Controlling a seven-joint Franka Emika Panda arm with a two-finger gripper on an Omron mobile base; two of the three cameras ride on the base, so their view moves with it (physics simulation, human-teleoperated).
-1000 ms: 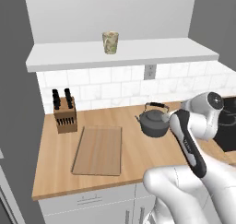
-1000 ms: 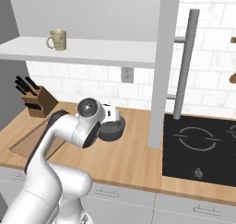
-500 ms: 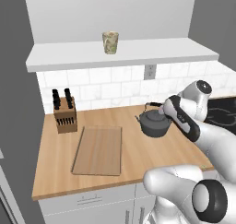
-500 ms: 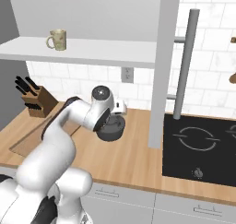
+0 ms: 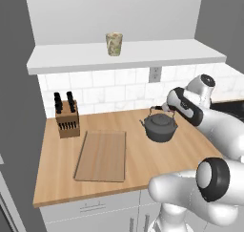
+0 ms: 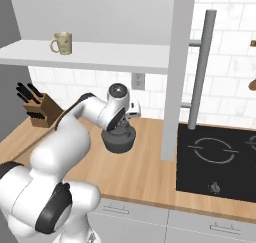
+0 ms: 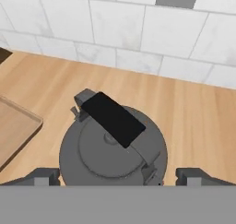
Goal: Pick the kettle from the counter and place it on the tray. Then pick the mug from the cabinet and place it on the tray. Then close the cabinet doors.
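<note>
The dark grey kettle [image 5: 159, 126] stands on the wooden counter [image 5: 57, 150], right of the flat wooden tray [image 5: 102, 155]. My gripper [image 5: 163, 108] hovers just above the kettle, open. In the hand view the kettle [image 7: 113, 147] lies right below, its black handle [image 7: 113, 118] running diagonally. My gripper [image 7: 118, 177] has one fingertip [image 7: 44, 176] on each side, wide apart and touching nothing. A corner of the tray [image 7: 14, 126] lies at the left. The beige mug [image 5: 114, 43] stands on the cabinet shelf [image 5: 143, 54]. From the right, my wrist covers part of the kettle [image 6: 119, 139]; the mug [image 6: 62, 42] is up left.
A knife block [image 5: 66, 119] stands at the back left of the counter near the tiled wall. A black cooktop [image 6: 220, 162] lies to the right. An open cabinet door [image 6: 180, 62] with its bar handle [image 6: 202, 72] hangs between kettle and cooktop. A wall outlet [image 5: 153, 74] sits behind the kettle.
The arm has swung from the front right of the counter back and up, and the hand now sits over the kettle. Kettle, tray and mug have not moved.
</note>
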